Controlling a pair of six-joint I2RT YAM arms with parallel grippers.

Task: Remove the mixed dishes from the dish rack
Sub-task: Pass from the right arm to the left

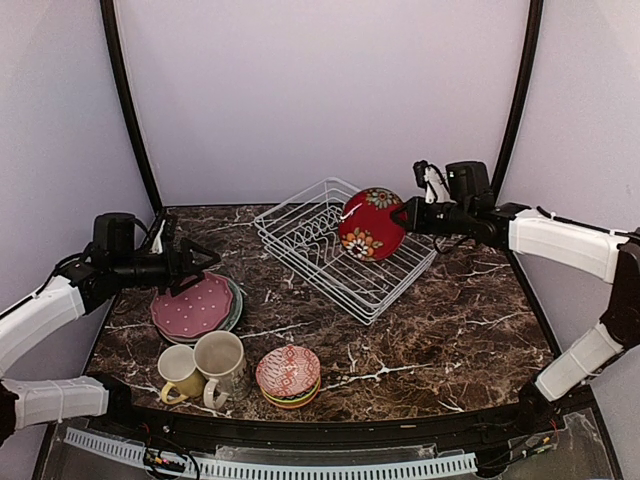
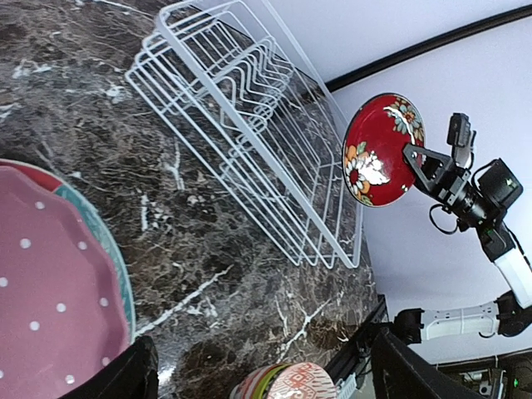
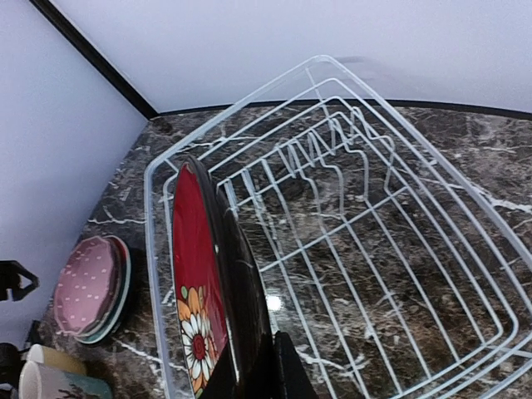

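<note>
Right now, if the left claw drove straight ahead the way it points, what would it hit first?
Probably the left side of the dish rack, only bare tabletop between. The open left claw hangs near the pink plate; it's well above the tabletop, so it might clear the wires.

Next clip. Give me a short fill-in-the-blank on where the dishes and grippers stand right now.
1. The plate clamped in the right gripper above the dish rack is ____ with flowers.
2. The left gripper hovers over the pink plate with its jaws ____.
3. Just left of the stacked bowls in the top view stand ____ mugs.
Missing words: red; open; two.
</note>
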